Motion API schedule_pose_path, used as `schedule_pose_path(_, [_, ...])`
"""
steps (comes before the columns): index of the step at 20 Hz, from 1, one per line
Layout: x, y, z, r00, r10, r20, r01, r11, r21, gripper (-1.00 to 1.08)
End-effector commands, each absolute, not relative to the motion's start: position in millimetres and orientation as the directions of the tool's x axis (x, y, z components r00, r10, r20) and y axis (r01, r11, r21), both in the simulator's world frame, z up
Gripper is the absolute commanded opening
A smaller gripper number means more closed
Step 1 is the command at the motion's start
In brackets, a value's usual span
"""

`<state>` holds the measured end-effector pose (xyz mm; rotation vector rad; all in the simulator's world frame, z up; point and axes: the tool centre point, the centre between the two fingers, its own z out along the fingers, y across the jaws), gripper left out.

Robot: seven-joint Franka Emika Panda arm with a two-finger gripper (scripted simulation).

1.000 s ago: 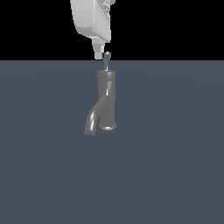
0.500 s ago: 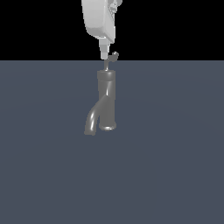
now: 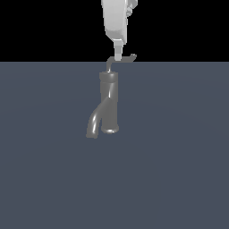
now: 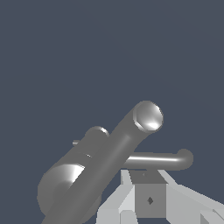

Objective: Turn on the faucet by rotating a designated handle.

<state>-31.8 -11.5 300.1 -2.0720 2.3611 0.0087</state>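
The faucet (image 3: 108, 100) is a dark glossy upright cylinder whose curved spout (image 3: 93, 127) bends down toward the exterior view's left. Its handle (image 3: 124, 58), a thin L-shaped rod, rises from the top and reaches toward the exterior view's right, ending in a small upturned tip. My white gripper (image 3: 117, 55) hangs straight down over it, fingers together, with the tips against the rod's middle. In the wrist view the faucet (image 4: 87, 175) fills the foreground. The handle (image 4: 157, 160) runs just past my gripper (image 4: 148, 192), which holds nothing.
A flat dark blue-grey floor (image 3: 179, 156) spreads all round the faucet. Above its far edge the background is black. Nothing else stands in view.
My gripper has shifted toward the exterior view's right. The handle has swung with it, from pointing nearly end-on to stretching out to the right.
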Motion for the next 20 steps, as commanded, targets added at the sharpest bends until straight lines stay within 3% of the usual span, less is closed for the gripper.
schedule_pose_path(1, [-26.6, -44.5, 299.9, -0.174, -0.985, 0.0, -0.985, 0.174, -0.001, -1.0])
schedule_pose_path(7, [-19.2, -61.7, 299.9, -0.181, -0.983, 0.0, -0.983, 0.181, 0.0, -1.0])
schedule_pose_path(8, [-18.5, -24.8, 300.1, -0.123, -0.992, -0.007, -0.992, 0.123, 0.001, -1.0])
schedule_pose_path(20, [8.0, -42.2, 299.9, -0.143, -0.99, -0.005, -0.99, 0.143, 0.001, -1.0])
